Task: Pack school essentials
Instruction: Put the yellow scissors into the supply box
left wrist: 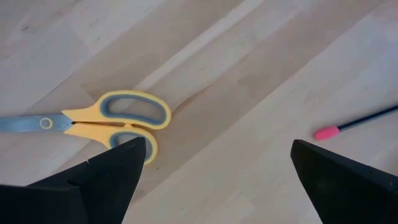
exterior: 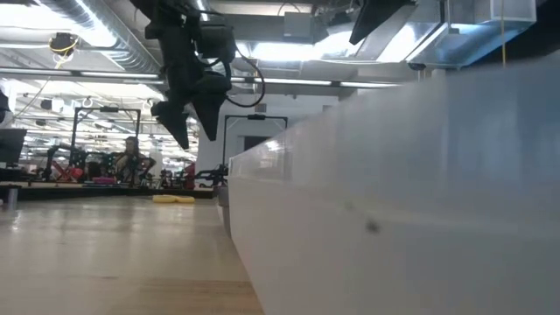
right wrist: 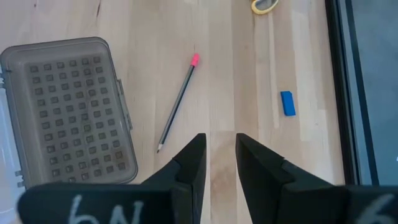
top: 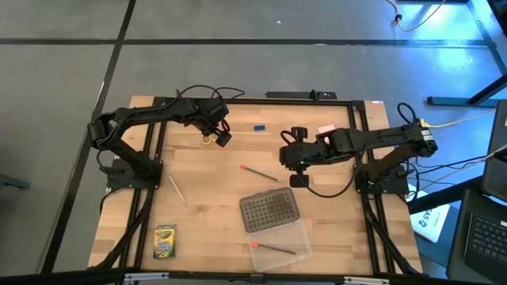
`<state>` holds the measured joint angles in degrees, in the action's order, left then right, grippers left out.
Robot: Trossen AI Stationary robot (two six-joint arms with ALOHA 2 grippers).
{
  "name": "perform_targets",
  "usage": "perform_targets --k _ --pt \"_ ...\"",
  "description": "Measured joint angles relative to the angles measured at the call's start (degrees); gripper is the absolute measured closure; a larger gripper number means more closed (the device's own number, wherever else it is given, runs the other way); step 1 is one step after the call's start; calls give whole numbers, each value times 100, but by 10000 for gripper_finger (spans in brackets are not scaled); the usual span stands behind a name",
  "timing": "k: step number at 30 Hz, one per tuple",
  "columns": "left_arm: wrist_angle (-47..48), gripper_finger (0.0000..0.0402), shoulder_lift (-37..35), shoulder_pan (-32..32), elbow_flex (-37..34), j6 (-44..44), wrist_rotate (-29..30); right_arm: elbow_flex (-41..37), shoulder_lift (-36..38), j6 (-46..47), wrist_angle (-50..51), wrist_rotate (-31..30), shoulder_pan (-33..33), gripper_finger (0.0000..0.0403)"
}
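Observation:
The yellow-handled scissors (left wrist: 124, 118) lie flat on the wood table near its far left (top: 207, 140). My left gripper (left wrist: 217, 168) hangs wide open just above them, pointing down, touching nothing (exterior: 188, 114). A dark pencil with a pink end (top: 260, 173) lies mid-table, and a blue eraser (top: 258, 126) lies near the far edge. My right gripper (right wrist: 221, 146) hovers over the table's middle (top: 299, 180) with only a narrow gap between its fingers and nothing in it. A pink pad (top: 325, 129) shows partly behind the right arm.
A grey dotted lid (top: 269, 210) and a clear case (top: 279, 244) holding a red-ended dark pencil lie near the front; the case's wall fills the low view (exterior: 394, 201). A pale pencil (top: 177, 188) and a crayon box (top: 165, 241) lie at the left.

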<state>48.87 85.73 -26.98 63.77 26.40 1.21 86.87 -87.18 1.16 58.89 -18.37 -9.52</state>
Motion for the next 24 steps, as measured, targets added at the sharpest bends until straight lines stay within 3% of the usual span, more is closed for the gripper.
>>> perform_targets --k 14,21,24 --pt "20 10 0 2 0 285 686 0 0 3 2 0 1 313" --pt "140 67 11 57 0 305 706 0 0 -9 2 0 2 313" --pt "66 87 11 90 0 422 968 0 0 2 2 0 1 313"
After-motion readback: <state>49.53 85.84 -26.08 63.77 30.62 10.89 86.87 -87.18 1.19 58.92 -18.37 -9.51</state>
